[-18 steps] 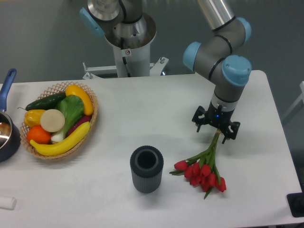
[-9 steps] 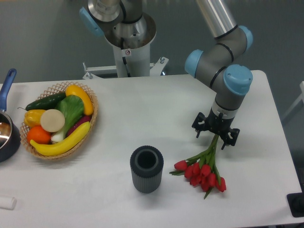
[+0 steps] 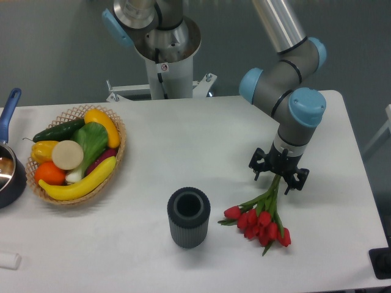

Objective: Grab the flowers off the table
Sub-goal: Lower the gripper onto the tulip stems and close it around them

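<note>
Nearest, at lower right of the frame, the flowers (image 3: 261,218) lie flat on the table (image 3: 183,152), red buds toward the front edge and stems fanning up and back. Just left of the buds stands a dark ribbed cup (image 3: 189,217), apart from them. Over the stem ends hangs the gripper (image 3: 278,176), pointing straight down with its fingers spread to either side of the stems; whether they touch the stems, or the table, I cannot tell, and nothing is gripped. The step in hand looks like the final descent before closing. To do it well, I judge the arm should go low enough to catch the whole thin bundle, keep the stems centred between the fingers, close firmly, then lift straight up so the buds clear the cup. Farther back at left sits a basket (image 3: 116,159) of fruit and vegetables, well apart.
</note>
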Tool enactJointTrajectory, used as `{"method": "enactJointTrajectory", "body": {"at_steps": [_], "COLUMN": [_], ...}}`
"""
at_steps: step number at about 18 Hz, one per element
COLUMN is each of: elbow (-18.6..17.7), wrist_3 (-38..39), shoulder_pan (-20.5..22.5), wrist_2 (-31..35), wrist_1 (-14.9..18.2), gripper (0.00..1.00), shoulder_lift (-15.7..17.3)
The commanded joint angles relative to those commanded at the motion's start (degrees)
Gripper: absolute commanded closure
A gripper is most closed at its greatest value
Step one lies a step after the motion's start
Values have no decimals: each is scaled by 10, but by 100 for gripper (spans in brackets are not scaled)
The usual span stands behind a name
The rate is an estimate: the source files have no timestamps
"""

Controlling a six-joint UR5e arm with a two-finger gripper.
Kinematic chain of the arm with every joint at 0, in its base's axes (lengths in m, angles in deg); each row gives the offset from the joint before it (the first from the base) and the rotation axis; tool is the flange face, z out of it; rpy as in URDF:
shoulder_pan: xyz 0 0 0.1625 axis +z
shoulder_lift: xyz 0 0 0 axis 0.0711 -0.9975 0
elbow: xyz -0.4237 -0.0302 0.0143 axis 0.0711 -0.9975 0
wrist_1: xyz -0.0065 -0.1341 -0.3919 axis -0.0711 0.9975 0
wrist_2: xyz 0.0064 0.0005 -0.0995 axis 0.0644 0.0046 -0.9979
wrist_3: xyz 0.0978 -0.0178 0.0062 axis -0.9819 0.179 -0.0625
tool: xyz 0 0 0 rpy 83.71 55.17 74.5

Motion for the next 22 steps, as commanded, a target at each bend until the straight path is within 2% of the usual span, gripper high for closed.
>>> {"method": "enactJointTrajectory", "body": {"at_steps": [2,6,9,14,18,22], "elbow": [-1,0,-1,0,0,5], "wrist_3": [2,3,24,28,27,25], "shoulder_pan": [0,0,-1,-1,-1,0], "wrist_2": [-1,-1,-1,0,-1,-1], "wrist_1": [0,0,-15,-18,-18,-19], "gripper": [29,38,45,68,73,73], "shoulder_lift": [1,1,1,1,1,4]}}
